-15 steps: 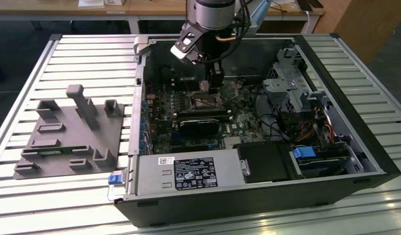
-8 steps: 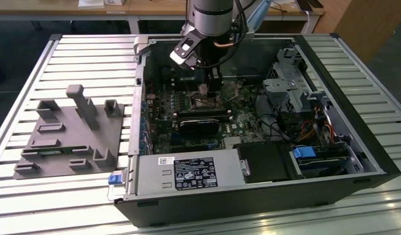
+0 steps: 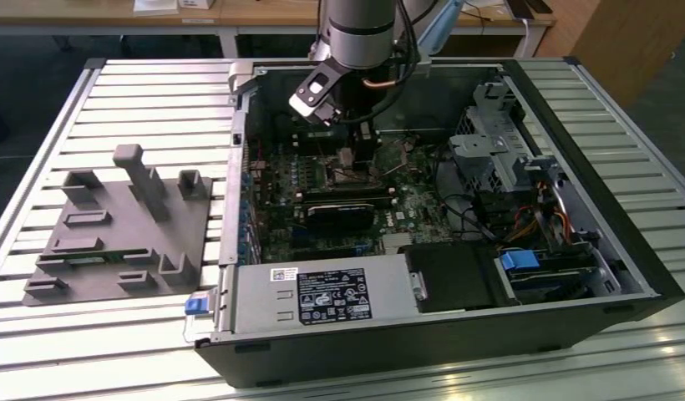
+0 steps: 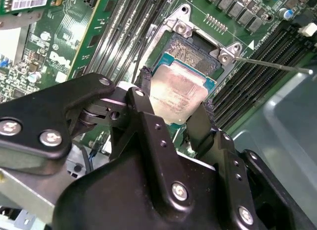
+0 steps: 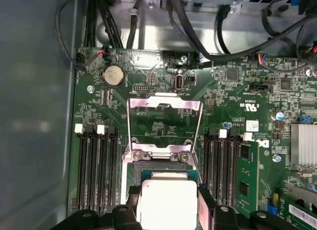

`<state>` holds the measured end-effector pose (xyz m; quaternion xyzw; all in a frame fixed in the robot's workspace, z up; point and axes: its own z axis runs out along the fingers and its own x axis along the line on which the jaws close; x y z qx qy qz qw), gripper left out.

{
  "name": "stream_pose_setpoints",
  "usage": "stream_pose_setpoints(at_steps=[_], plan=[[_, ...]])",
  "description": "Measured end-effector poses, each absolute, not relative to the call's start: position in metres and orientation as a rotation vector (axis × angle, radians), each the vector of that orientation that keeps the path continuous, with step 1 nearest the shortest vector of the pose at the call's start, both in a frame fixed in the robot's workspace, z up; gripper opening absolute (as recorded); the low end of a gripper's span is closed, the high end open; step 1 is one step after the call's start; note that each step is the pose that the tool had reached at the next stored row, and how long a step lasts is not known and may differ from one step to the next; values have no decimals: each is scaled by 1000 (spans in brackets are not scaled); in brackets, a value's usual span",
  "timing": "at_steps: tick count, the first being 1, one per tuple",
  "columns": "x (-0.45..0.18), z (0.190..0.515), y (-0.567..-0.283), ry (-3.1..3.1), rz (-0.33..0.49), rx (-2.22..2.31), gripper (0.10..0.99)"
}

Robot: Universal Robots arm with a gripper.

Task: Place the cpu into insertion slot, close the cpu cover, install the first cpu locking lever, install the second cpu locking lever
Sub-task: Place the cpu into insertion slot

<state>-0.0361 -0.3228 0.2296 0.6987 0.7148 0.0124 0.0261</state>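
Exterior view: arm (image 3: 359, 33) reaches down into the open computer case (image 3: 432, 342), over the motherboard (image 3: 415, 213) | second wrist view: gripper (image 4: 176, 93) pinches the cpu (image 4: 181, 91) by two edges, tilted just above the insertion slot (image 4: 190, 51) | first wrist view: cpu cover (image 5: 166, 102) stands raised open beyond the slot.

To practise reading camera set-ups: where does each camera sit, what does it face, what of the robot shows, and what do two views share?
Exterior view: off the arm, which shows; looks down into the computer case.
Second wrist view: on the arm, facing past the gripper at the cpu over the insertion slot.
First wrist view: on the arm, facing the open cpu cover; fingers show.
Both wrist views share the cpu.
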Motion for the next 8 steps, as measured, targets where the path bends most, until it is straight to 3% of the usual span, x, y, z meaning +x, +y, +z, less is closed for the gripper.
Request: stream_pose_setpoints(at_steps=[8], plan=[[-37,223,-323,2209,38,2159,537]])
